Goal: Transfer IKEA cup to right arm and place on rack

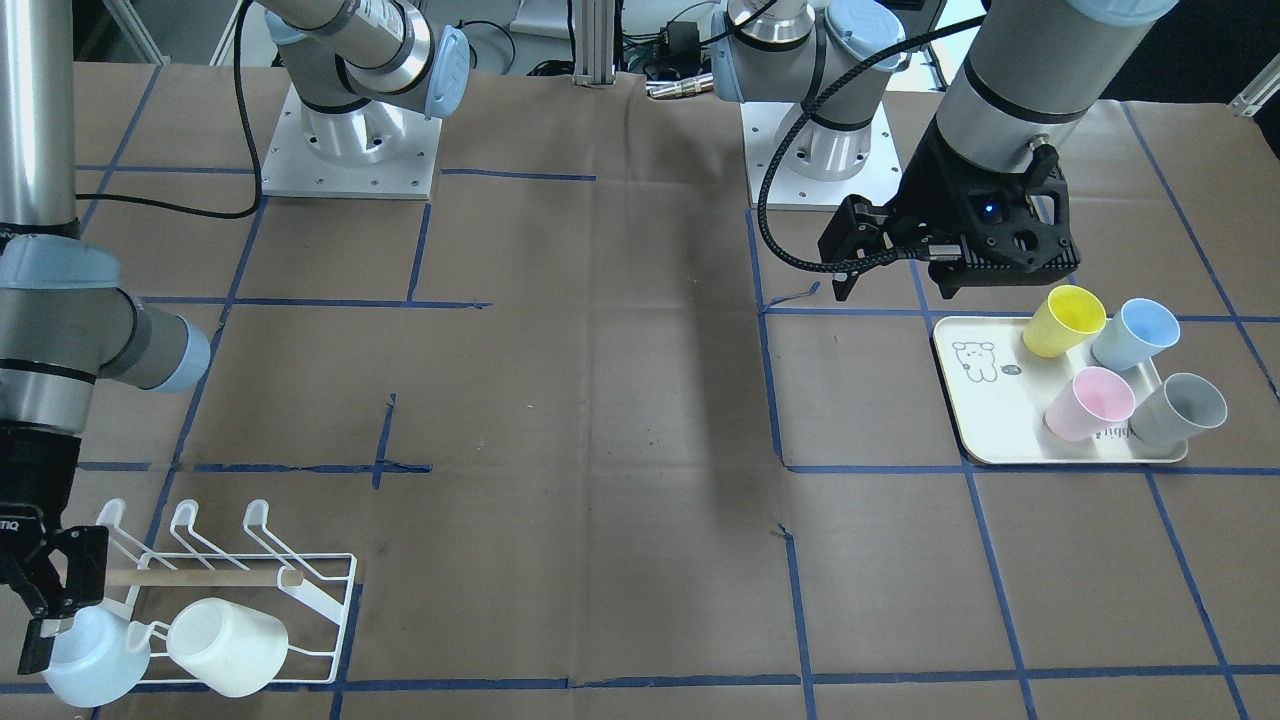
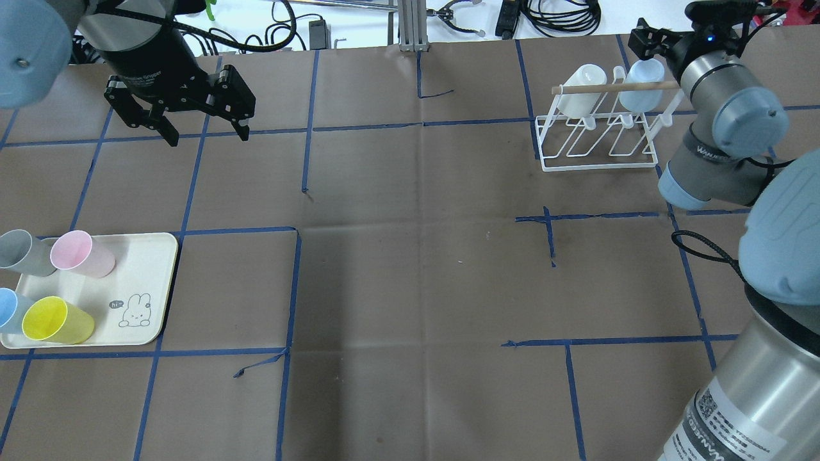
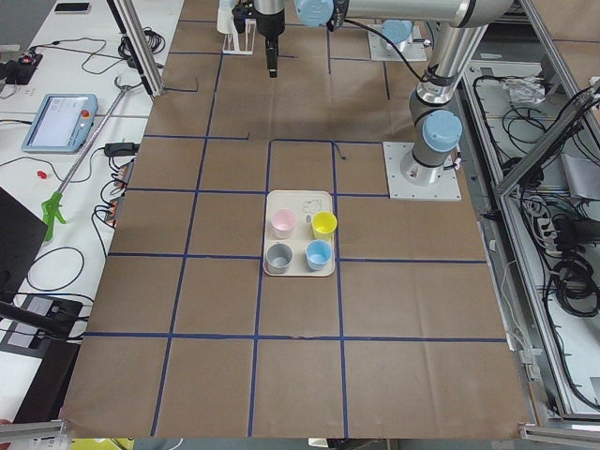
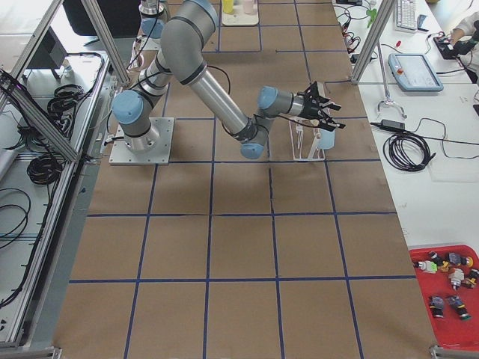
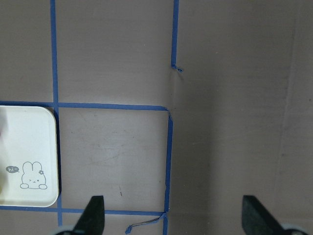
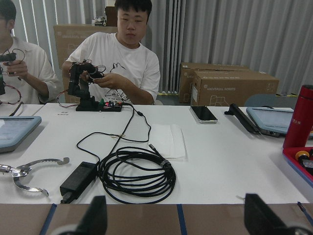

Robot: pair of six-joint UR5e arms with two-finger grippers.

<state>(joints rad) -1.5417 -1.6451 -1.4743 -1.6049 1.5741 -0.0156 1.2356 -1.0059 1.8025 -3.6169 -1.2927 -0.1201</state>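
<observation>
Pale-blue cup (image 1: 92, 655) leans on the rack (image 1: 200, 577), long axis slanted, base upward.

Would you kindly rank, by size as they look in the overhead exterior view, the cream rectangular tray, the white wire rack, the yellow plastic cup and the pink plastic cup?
1. cream rectangular tray
2. white wire rack
3. yellow plastic cup and pink plastic cup: they look about alike, so they are not ranked apart.

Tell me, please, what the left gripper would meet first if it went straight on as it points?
Pointing straight down with jaws open, the black left gripper would probably meet the bare brown paper-covered table first; the cream rectangular tray lies beside that line, not in it.
</observation>
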